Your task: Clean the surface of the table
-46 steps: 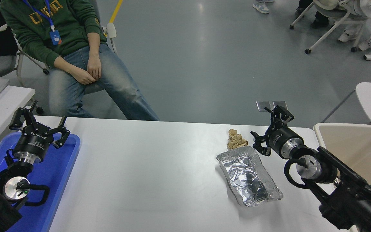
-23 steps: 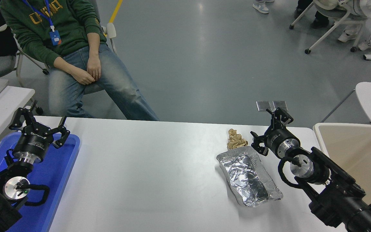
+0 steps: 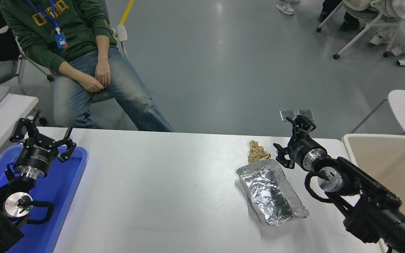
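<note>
Head view only. My right gripper (image 3: 292,141) hangs over the far right part of the bench (image 3: 160,189), fingers spread, holding nothing. It sits just right of the crumpled brown paper wad (image 3: 257,152) and the far end of the foil tray (image 3: 271,190), touching neither as far as I can tell. Left gripper (image 3: 42,135) is parked over the blue tray (image 3: 60,196) at lower left, fingers open too, empty.

The white bench surface fills the lower frame; the only litter on it is the wad and the foil tray, which touch or nearly touch at the tray's far rim.

Step in hand, my read: grab one piece of trash and drop it in the beige bin (image 3: 392,165) at the right edge. I'd swing left and come down with the fingers straddling the wad, keeping clear of the foil rim. The foil looks thin and crushable, so pinch one wall lightly or it will deform and slip.

In the way: my own forearm crosses between the trash and the bin. A seated person (image 3: 79,52) is beyond the far edge, well apart.
</note>
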